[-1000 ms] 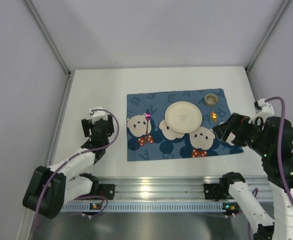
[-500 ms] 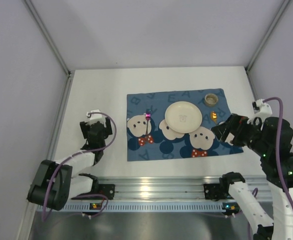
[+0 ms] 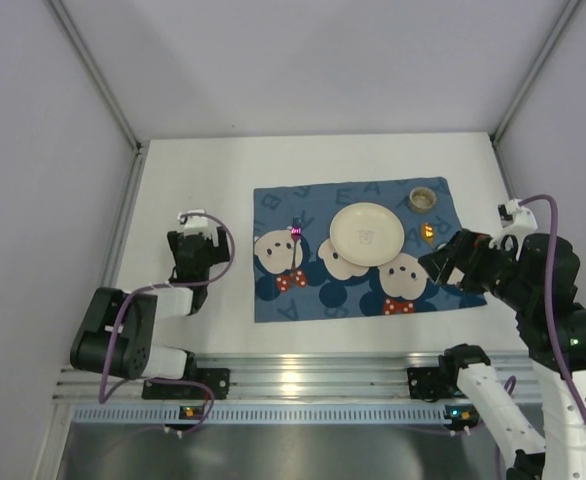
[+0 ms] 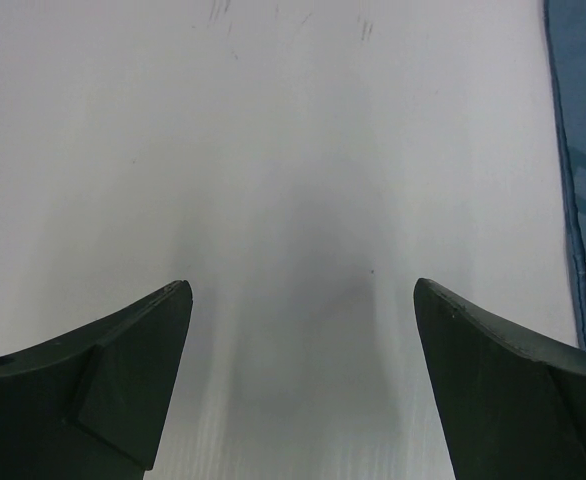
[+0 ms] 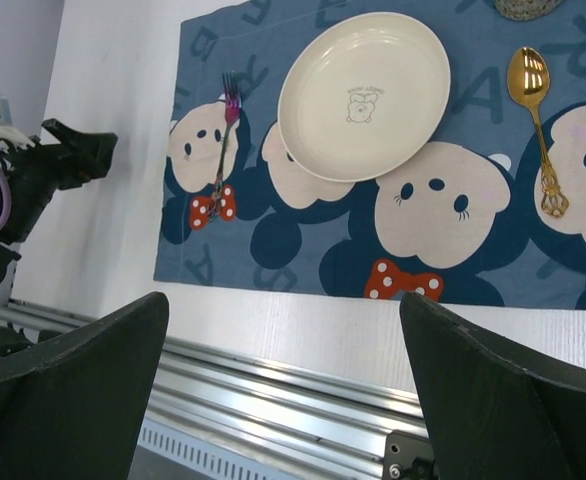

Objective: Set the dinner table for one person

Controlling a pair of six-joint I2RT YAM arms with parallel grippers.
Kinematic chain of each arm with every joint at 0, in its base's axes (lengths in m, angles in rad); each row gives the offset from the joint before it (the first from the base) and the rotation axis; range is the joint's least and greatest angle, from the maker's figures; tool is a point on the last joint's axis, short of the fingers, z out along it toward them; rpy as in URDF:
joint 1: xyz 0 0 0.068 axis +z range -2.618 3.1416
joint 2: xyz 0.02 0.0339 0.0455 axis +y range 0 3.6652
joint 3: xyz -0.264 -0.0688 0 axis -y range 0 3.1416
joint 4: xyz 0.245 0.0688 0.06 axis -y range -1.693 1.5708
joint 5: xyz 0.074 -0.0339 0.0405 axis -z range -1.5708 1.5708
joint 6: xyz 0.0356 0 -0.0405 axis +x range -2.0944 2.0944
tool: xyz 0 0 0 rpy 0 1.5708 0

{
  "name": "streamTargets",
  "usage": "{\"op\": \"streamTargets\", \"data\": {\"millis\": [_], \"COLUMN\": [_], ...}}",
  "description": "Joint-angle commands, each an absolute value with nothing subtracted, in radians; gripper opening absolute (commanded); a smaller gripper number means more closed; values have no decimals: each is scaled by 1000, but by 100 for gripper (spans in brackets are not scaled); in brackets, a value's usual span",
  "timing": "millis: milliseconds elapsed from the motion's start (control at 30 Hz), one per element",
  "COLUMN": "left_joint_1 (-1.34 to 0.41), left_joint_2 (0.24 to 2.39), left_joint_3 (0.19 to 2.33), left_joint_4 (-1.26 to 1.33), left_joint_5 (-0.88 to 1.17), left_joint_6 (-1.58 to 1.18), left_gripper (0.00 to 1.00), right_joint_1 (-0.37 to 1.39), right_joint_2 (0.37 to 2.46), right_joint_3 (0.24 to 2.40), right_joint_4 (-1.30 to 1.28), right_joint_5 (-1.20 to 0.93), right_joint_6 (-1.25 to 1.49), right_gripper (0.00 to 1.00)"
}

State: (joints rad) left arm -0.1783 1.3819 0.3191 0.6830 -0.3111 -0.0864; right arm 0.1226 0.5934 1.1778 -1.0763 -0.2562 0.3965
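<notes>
Bench point(image 3: 203, 180) from above: matte white, flat, plain and faintly scratched, filling the floor of the enclosure. Probably stiff, heavy and fixed, so nowhere to take hold, only a surface to set things on; smooth, likely slippery under cloth. Between its centre and right edge, a blue cartoon-mouse mat point(image 3: 273, 300) carrying a cream plate point(image 3: 367, 233), with a pink fork point(image 3: 295, 245) left of the plate, a gold spoon point(image 3: 428, 232) right of it, and a small bowl point(image 3: 422, 198) at the mat's far right corner. Left hand point(image 3: 201, 238) low near the left edge; right hand point(image 3: 431, 263) over the mat's right side.

Left wrist view: left hand spread wide, holding nothing, with bare white bench between the fingers and the mat's border at the right.

Right wrist view: right hand likewise released and empty, above the near edge, with plate, fork and spoon ahead on the mat.
</notes>
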Motion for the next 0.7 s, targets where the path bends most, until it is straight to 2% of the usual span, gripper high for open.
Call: {"op": "streamTargets", "data": {"millis": [0,267,667], "left_joint_1": [-163,-143,-126], "left_joint_2": [1414,1434,1517], "left_joint_3": [376,387,399], "left_joint_4": [758,791,927], "left_joint_5": [-253,-200,-242], "left_joint_6": [-95,-89,22], "left_gripper": [97,97,96], "right_joint_1": [132,132,133], "right_joint_2": [574,540,537], "right_joint_3": [1172,1106,1104], "right_joint_4": [-1011,-996,-1000], "right_joint_5": [-252,-273,-281], "right_joint_6": [406,439,456], "right_gripper": [100,100,100]}}
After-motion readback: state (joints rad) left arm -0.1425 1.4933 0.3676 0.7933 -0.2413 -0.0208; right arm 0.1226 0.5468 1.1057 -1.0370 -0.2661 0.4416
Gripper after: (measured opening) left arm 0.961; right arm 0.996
